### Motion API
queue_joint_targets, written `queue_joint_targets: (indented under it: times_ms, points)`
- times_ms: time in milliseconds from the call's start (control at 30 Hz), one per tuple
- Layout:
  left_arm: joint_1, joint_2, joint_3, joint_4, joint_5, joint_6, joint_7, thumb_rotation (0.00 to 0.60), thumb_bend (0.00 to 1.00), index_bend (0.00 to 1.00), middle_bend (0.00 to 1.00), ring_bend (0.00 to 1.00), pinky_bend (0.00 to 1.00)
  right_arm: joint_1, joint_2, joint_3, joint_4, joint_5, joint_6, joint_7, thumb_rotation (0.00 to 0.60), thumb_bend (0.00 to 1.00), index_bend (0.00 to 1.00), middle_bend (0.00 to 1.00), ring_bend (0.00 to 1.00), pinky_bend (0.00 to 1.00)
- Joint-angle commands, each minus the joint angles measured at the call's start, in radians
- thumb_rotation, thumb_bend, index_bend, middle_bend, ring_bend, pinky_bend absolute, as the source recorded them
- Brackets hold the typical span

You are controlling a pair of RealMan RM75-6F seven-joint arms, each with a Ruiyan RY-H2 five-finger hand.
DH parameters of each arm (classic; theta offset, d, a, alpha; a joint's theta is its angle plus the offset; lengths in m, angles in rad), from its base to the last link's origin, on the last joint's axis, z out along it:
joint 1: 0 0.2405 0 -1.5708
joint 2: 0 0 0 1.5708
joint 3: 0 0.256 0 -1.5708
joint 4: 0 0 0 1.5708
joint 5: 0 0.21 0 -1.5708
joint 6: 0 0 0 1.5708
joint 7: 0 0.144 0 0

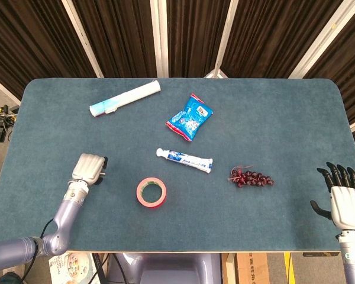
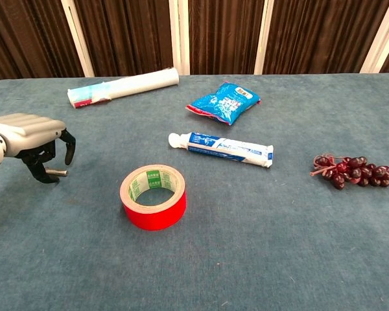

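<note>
Green-printed inner label, red tape roll (image 2: 153,196)

Your left hand (image 2: 32,139) sits over the bolt (image 2: 57,173), left of the tape roll (image 2: 153,196). Behind the roll lies the toothpaste tube (image 2: 222,149); the grapes (image 2: 353,171) lie right of it.

Printing is showing on the toothpaste tube (image 2: 223,148), the blue snack bag (image 2: 223,102) and inside the red tape roll (image 2: 153,195), but nothing is reading clearly.
</note>
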Motion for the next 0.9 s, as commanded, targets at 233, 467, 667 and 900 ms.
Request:
queue_joint_targets:
  times_ms: [233, 467, 667, 900]
  points:
    - [-0.003, -0.012, 0.006, 0.01, -0.003, 0.004, 0.009, 0.6, 0.39, 0.52, 0.93, 0.88, 1.0, 0.003, -0.004, 0.0, 0.004, 0.001, -0.005, 0.004, 0.6, 0.21, 0.2, 0.12, 0.07, 0.0]
    - [-0.008, -0.023, 0.007, 0.022, -0.009, -0.002, 0.015, 0.6, 0.42, 0.53, 0.93, 0.88, 1.0, 0.004, -0.007, 0.001, 0.007, 0.004, -0.006, 0.003, 0.6, 0.21, 0.2, 0.12, 0.07, 0.0]
    - [-0.012, -0.03, 0.007, 0.025, -0.014, 0.002, 0.024, 0.6, 0.42, 0.54, 0.93, 0.88, 1.0, 0.005, -0.01, 0.0, 0.009, 0.004, -0.008, 0.002, 0.6, 0.21, 0.2, 0.11, 0.07, 0.0]
    - [-0.014, -0.034, 0.009, 0.026, -0.017, 0.008, 0.035, 0.6, 0.44, 0.57, 0.93, 0.88, 1.0, 0.006, -0.009, 0.0, 0.009, 0.004, -0.011, 0.006, 0.6, 0.21, 0.2, 0.11, 0.07, 0.0]
